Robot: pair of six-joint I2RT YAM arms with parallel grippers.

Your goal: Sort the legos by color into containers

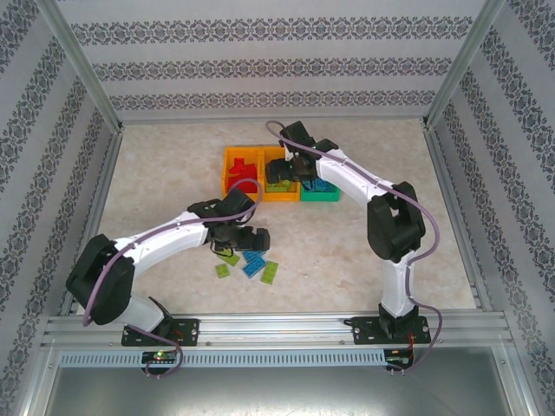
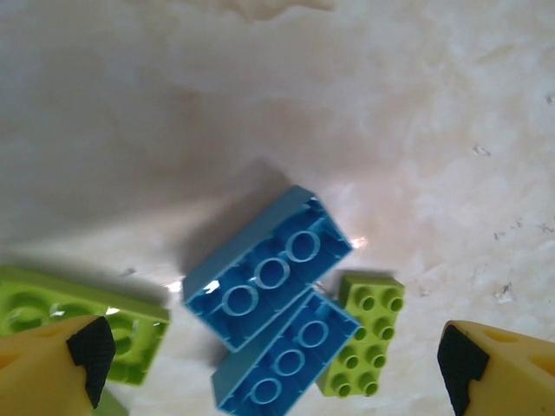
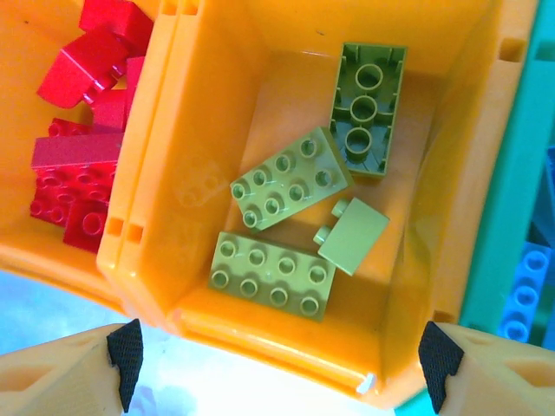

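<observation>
The containers are three joined bins: an orange one (image 1: 236, 179) with red legos (image 3: 78, 165), a middle orange one (image 3: 199, 130) with several lime green legos (image 3: 290, 178), and a green one (image 3: 499, 225) with blue legos (image 3: 527, 286). My right gripper (image 3: 276, 362) hangs open over the middle bin's near wall with nothing between its fingers. My left gripper (image 2: 270, 362) is open low over the table. Two upturned blue legos (image 2: 264, 273) and a green lego (image 2: 366, 342) lie between its fingers. Another green lego (image 2: 52, 314) lies by the left finger (image 2: 87, 357).
Loose green and blue legos (image 1: 254, 263) lie in a small group on the marble-patterned table (image 1: 165, 173), in front of the bins. Patterned walls with metal rails enclose the table on three sides. The right arm (image 1: 395, 225) reaches in from the near right.
</observation>
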